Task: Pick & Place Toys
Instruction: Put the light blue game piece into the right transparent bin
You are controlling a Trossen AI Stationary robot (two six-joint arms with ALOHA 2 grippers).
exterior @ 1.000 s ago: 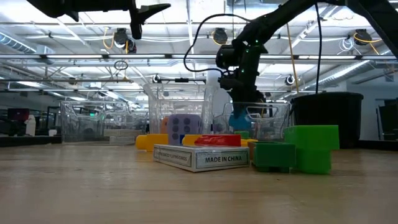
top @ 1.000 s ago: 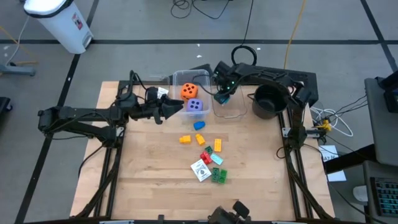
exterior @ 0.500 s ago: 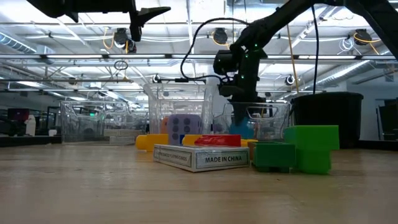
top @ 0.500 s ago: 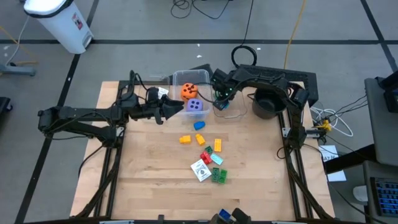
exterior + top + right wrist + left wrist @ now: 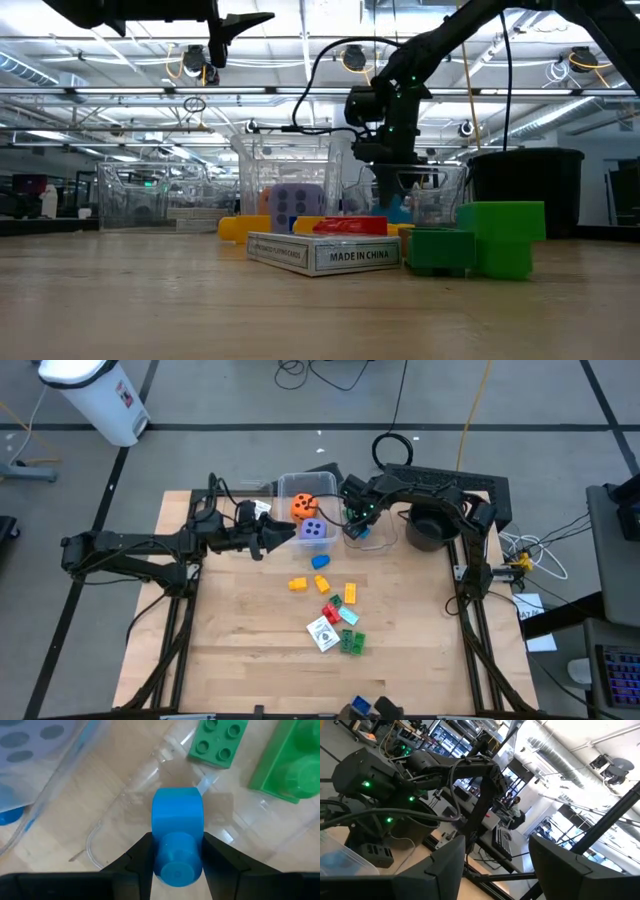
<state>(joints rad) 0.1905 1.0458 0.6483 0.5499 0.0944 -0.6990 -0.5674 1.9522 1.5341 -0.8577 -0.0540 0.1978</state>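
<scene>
My right gripper (image 5: 357,526) is down inside the right clear bin (image 5: 380,540), shut on a blue plastic brick (image 5: 177,820); it also shows in the low view (image 5: 392,190). Two green bricks (image 5: 217,740) lie on that bin's floor. The left clear bin (image 5: 290,485) holds an orange die (image 5: 303,508) and a purple die (image 5: 313,530). My left gripper (image 5: 275,532) hovers open and empty above the table, beside the left bin. Loose bricks (image 5: 297,584) and a white card box (image 5: 323,633) lie on the table. My right gripper pinches the blue brick's two opposite sides (image 5: 159,837) between its two fingers (image 5: 142,852), at the end with the round stud. The fingers come from above, pointing down into the bin. Whether the brick touches the bin floor I cannot tell.
A black pot (image 5: 430,525) stands right of the right bin at the table's far right. A blue brick (image 5: 320,561), red, orange, teal and green bricks (image 5: 352,643) lie scattered at mid-table. Bare wood lies at the near left (image 5: 230,650).
My right gripper has gone down into the right clear bin with the blue brick, still shut on it. My left arm has kept still.
</scene>
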